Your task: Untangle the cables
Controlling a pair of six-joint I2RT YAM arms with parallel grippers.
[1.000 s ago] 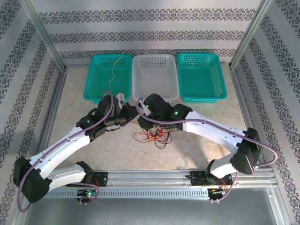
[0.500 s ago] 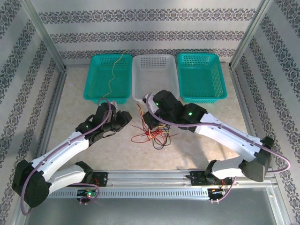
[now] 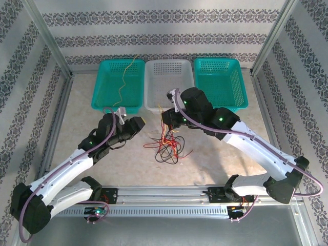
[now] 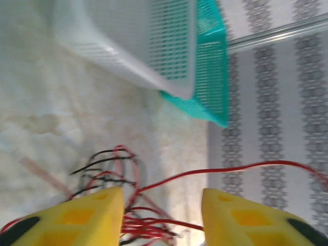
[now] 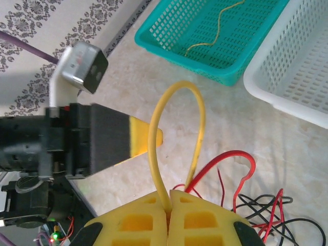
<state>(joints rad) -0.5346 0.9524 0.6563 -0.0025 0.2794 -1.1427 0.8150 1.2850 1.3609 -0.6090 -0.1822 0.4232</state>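
Note:
A tangle of red, black and yellow cables [image 3: 166,146] lies on the table in front of the white basket. My right gripper [image 5: 169,197] is shut on a yellow cable [image 5: 177,123] that loops up from its jaws; a red cable [image 5: 241,159] and black cables [image 5: 266,215] trail beside it. In the top view the right gripper [image 3: 166,119] hangs over the tangle's far edge. My left gripper [image 4: 163,205] is open, and nothing is between its yellow fingers [image 4: 87,215]. It sits left of the tangle [image 3: 136,124]. Another yellow cable [image 3: 125,77] lies in the left teal basket.
Three baskets line the back: a teal basket [image 3: 119,84] at the left, a white basket [image 3: 170,84] in the middle and a teal basket [image 3: 219,84] at the right. Patterned walls and metal posts enclose the table. The left gripper's finger [image 5: 146,138] is close beside the yellow loop.
The right gripper has moved back and right toward the white basket, pulling the yellow cable. The left gripper has drawn away to the left. The tangle has stretched and shifted.

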